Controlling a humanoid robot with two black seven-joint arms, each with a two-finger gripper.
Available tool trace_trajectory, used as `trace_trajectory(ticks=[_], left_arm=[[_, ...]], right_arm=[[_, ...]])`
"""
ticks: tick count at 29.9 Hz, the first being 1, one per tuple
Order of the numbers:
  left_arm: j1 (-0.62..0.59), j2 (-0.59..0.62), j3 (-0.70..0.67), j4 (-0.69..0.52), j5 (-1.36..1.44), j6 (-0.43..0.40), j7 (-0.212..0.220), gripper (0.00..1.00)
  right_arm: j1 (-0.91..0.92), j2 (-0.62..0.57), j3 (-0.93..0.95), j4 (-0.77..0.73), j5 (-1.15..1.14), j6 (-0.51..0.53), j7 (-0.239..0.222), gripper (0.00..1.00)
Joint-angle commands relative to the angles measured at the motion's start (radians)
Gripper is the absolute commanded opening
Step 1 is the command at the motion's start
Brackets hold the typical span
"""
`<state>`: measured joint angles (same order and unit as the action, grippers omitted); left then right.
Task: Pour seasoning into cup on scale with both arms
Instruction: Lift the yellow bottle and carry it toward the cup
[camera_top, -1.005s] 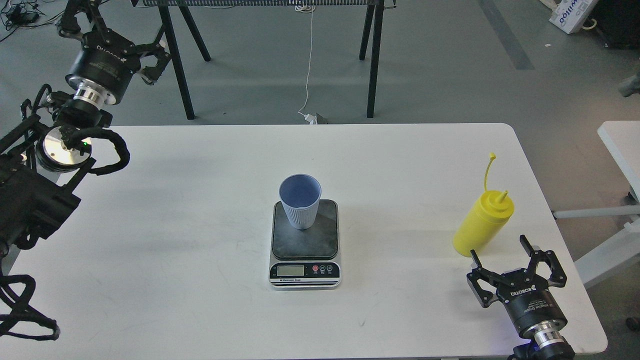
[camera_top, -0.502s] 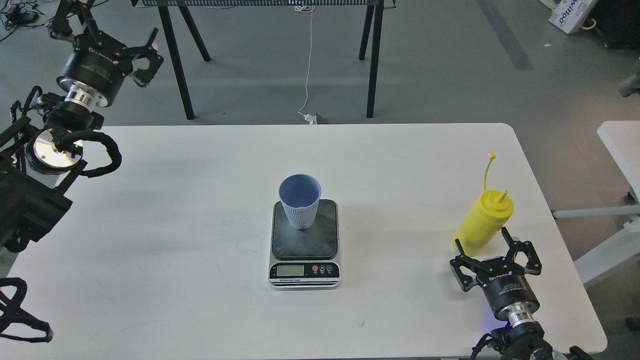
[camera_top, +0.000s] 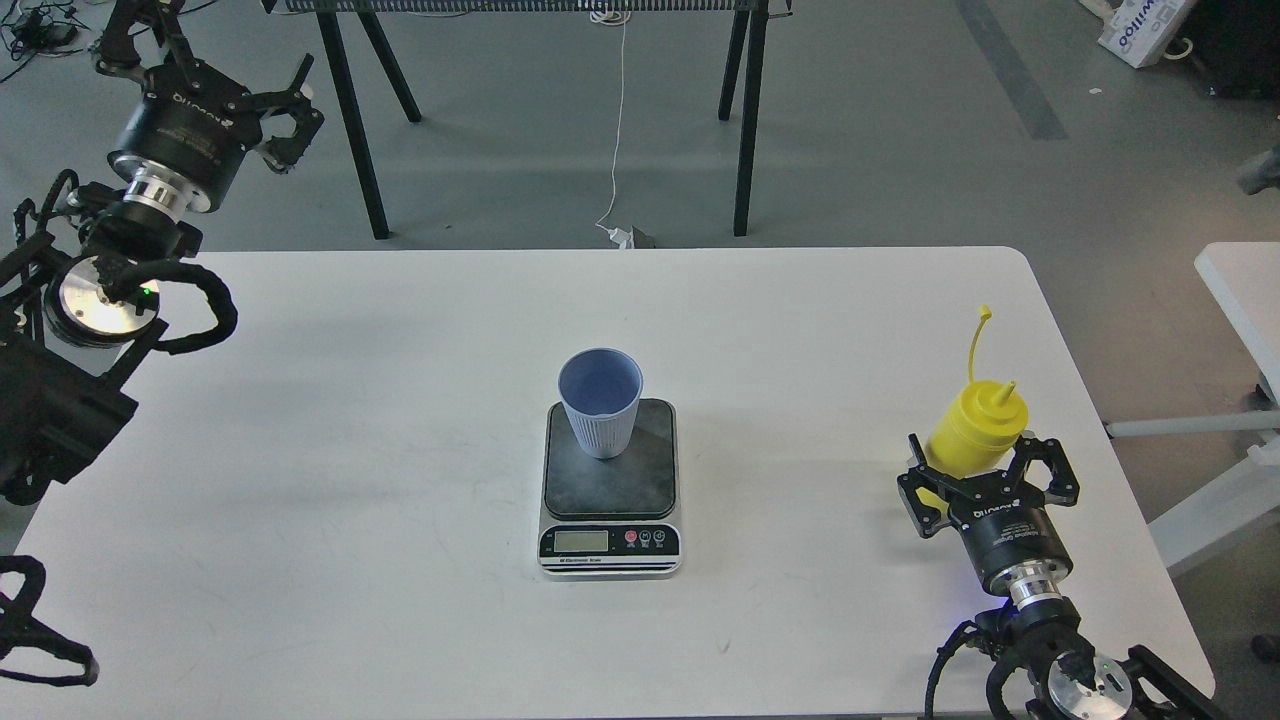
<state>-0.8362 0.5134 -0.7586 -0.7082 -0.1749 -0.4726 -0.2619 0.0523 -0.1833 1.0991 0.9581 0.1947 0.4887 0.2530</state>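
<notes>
The light-blue ribbed cup (camera_top: 600, 403) stands upright on the back part of the scale's dark plate (camera_top: 610, 485), mid-table. The yellow squeeze bottle (camera_top: 975, 425) stands upright at the right, its cap strap sticking up. My right gripper (camera_top: 985, 465) is open with its fingers on either side of the bottle's lower body, which it hides. My left gripper (camera_top: 215, 75) is open and empty, raised beyond the table's far left corner.
The white table (camera_top: 400, 450) has a rounded right edge close to the bottle. Black trestle legs (camera_top: 350, 110) and a white cable stand on the floor behind. Another white table edge (camera_top: 1240, 290) is at the far right.
My right gripper has moved forward to the bottle and now straddles its lower body. My left arm has drifted slightly up and left. Cup, scale and bottle have not moved.
</notes>
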Motion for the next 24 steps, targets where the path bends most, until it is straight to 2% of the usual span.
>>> trace_trajectory(ticks=[1, 5, 9, 13, 18, 21, 24], left_arm=[[0.000, 0.016, -0.001, -0.001, 0.000, 0.000, 0.000, 1.00], [0.000, 0.031, -0.004, -0.001, 0.000, -0.003, -0.002, 1.00], [0.000, 0.034, -0.005, -0.001, 0.000, -0.008, -0.006, 1.00], [0.000, 0.036, -0.008, -0.001, -0.002, -0.008, -0.007, 1.00], [0.000, 0.036, -0.019, -0.002, -0.003, -0.008, -0.007, 1.00], [0.000, 0.036, -0.021, -0.017, -0.003, -0.005, -0.008, 1.00], [0.000, 0.037, -0.022, -0.040, -0.003, 0.005, -0.010, 1.00]], right_arm=[[0.027, 0.007, -0.005, -0.032, -0.003, 0.000, -0.001, 0.72], [0.029, 0.007, -0.005, -0.025, -0.003, 0.000, -0.001, 0.45], [0.029, 0.005, -0.005, 0.023, -0.001, 0.000, -0.004, 0.39], [0.043, -0.048, -0.001, 0.145, -0.018, 0.000, -0.004, 0.38], [0.179, -0.156, -0.013, 0.217, -0.196, 0.000, -0.004, 0.38], [0.294, -0.212, -0.086, 0.231, -0.337, 0.000, -0.003, 0.38], [0.456, -0.300, -0.236, 0.229, -0.383, 0.000, -0.001, 0.38]])
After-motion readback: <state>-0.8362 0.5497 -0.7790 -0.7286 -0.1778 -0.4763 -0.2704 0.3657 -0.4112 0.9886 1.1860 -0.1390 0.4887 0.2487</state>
